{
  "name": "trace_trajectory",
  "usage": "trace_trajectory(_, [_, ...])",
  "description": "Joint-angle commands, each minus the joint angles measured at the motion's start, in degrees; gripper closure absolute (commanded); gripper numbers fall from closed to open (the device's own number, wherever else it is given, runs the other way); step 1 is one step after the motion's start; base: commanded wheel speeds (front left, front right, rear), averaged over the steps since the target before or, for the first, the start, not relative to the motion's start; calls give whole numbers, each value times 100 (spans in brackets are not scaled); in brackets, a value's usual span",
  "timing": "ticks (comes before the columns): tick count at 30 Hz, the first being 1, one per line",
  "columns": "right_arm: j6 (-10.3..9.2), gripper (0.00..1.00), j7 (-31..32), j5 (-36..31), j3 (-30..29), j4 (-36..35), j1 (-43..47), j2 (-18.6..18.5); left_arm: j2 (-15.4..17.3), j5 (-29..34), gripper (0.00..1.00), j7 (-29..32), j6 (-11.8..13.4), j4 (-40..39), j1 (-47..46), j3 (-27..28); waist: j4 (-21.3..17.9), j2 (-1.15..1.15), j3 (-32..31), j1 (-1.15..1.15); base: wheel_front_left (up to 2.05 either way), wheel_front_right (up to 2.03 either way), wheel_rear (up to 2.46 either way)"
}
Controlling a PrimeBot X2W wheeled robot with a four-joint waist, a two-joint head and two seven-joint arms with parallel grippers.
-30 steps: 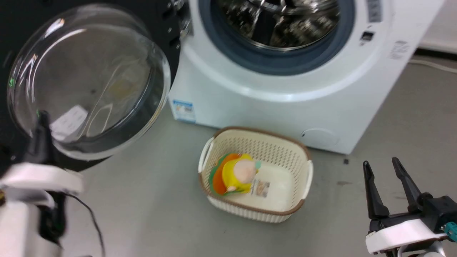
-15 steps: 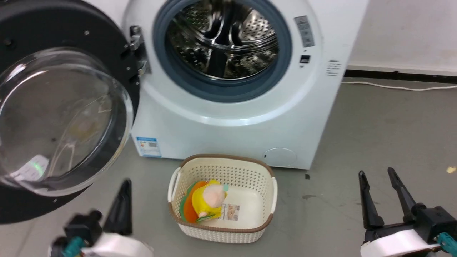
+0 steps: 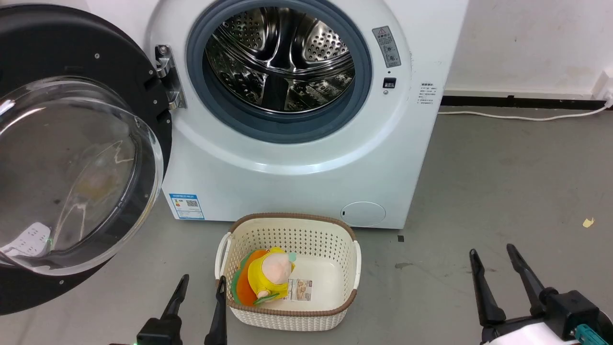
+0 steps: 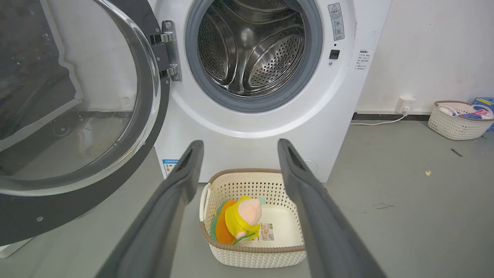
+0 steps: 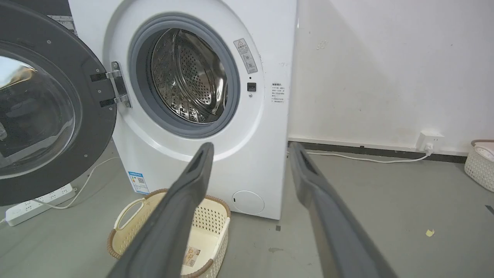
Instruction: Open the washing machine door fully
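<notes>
Far left: reading the washing machine door (image 3: 72, 177) as swung well out on its hinge (image 3: 165, 79), with the inner face and glass bowl turned to the room, clear of the drum (image 3: 282, 67). Looks at or near full travel; can't tell whether hard against the hinge stop. On the floor below the door: white power strip (image 5: 38, 202) with cord. Next right, low: left gripper (image 3: 203, 280), fingers spread, pinching nothing, hanging above the floor just beside the cream basket (image 3: 292, 318), well apart from the door. Centre: washing machine (image 3: 297, 182), mouth unobstructed, with a plush toy (image 3: 268, 280) lying in the basket right in front of it. Far right, low: right gripper (image 3: 492, 250), likewise spread and empty, well clear of everything. To finish properly, check for leftover swing first. If any, use the left arm. Push with one fingertip on the black rim at the edge farthest from the hinge, not on the glass bulge. Go slow, follow the arc, stop at first resistance; no forcing the hinge. Keep the wrist high enough to miss the basket handle and the cord. Leave the right arm parked.
</notes>
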Motion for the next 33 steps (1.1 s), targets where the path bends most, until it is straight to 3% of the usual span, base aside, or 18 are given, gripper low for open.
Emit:
trace_trajectory(1, [-4,0,-25,-8,-6,23,82,22,-45,50,0,-29,1,-5,35,9,7,0,7,0,0,0,0])
trace_trajectory(31, [-4,0,-26,41,35,203,30,22,-320,379,0,-32,-301,-122,-49,367,79,0,107,0,0,0,0])
trace_trajectory(32, [0,100,0,10,41,179,2,0,-313,365,100,0,-289,-97,-2,358,80,0,109,0,0,0,0])
trace_trajectory(33, [0,100,2,9,43,178,0,-1,-310,364,100,3,-289,-92,-2,355,80,0,109,0,0,0,0])
